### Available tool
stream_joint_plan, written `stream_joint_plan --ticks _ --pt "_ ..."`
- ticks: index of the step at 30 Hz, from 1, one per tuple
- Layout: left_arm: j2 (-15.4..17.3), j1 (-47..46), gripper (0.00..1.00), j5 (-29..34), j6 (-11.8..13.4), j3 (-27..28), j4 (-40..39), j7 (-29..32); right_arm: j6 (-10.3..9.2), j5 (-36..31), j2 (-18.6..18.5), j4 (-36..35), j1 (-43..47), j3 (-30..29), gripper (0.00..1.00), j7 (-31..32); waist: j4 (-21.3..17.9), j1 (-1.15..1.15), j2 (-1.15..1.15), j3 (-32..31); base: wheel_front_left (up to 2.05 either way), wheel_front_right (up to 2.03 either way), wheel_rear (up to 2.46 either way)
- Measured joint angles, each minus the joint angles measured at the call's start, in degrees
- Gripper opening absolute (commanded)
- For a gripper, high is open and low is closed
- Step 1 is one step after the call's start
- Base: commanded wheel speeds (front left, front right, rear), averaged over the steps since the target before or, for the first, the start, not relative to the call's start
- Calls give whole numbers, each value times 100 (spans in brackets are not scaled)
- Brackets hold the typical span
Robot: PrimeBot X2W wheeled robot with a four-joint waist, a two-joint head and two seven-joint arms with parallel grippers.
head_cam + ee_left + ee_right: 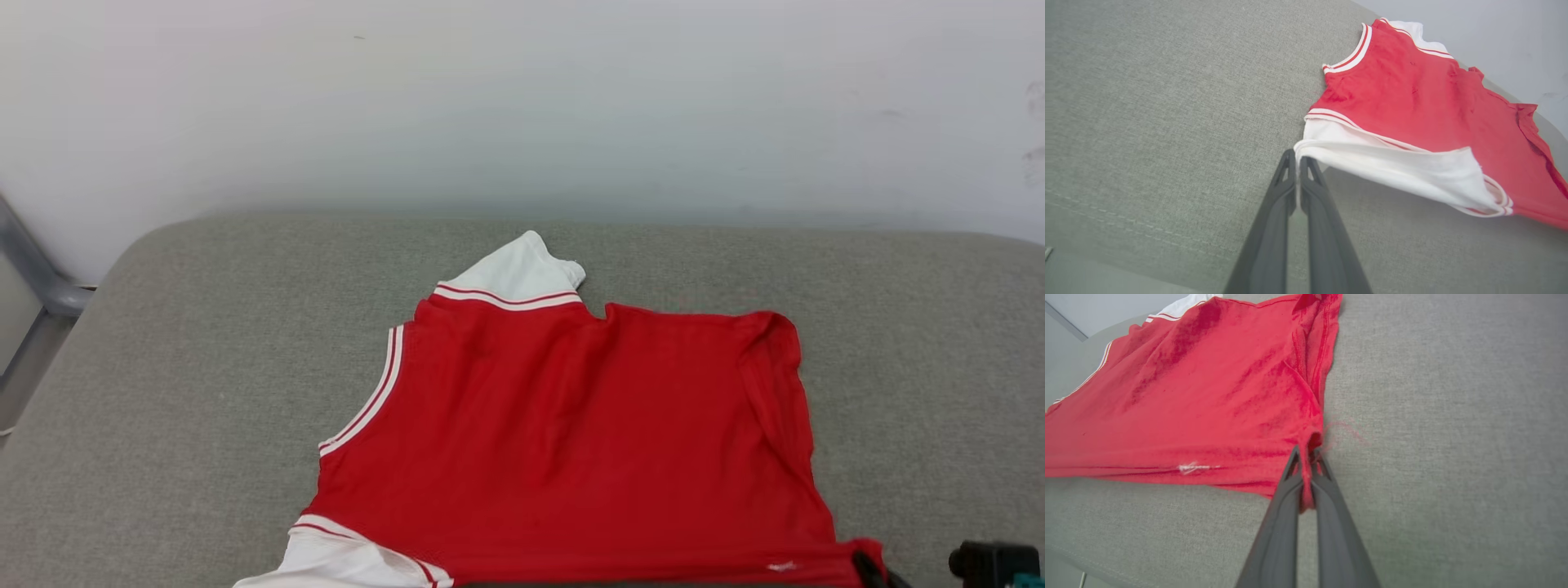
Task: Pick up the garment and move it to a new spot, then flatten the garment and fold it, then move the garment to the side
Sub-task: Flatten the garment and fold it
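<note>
The red jersey T-shirt [571,425] is lying plain side up on the grey cushion [163,367], running from centre frame down to the bottom edge of the head view; no print is showing. The left gripper [1297,157] is pinching the rim of the near white sleeve [1392,163], jaws almost together on the thin cloth at the centre of the left wrist view, and the sleeve appears raised off the cushion. The right gripper [1306,455] is clamping tight on the red hem corner [1312,441], with cloth bunching between its fingers mid-frame in the right wrist view. The two grips at opposite ends of the near edge are likely lifting it to fold it over the body. The far white sleeve [522,273] is poking out at upper centre, and the shirt's right-hand edge is curling into a ridge. Probably the folding stage, with the fold already under way. A pale wall [522,98] is standing behind the cushion.
</note>
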Motion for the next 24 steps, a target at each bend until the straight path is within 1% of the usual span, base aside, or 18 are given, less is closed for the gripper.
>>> stream_joint_plan --ticks 4,8,12,15,20,24 --pt "127 193 0 -30 105 55 -396 68 0 -164 201 -524 371 -200 0 342 40 0 0 23 0 0 0" --pt "211 1 0 93 99 -4 -611 141 -1 -268 255 -882 372 -314 0 581 38 1 0 116 0 0 0" --pt "218 -600 0 255 -3 -142 -589 183 -2 -364 254 -1050 101 -312 0 750 22 1 0 262 0 0 0" --pt "189 -1068 0 388 -103 -264 -461 182 -2 -413 153 -1085 -307 -219 0 822 -36 2 0 428 0 0 0" --pt "47 -1892 0 526 -347 -428 -27 136 -2 -444 -2 -882 -893 -75 0 834 -129 2 0 765 0 0 0" --pt "-76 -2329 0 525 -539 -493 432 62 -3 -435 -25 -553 -1262 97 0 776 -189 3 0 1039 0 0 0"
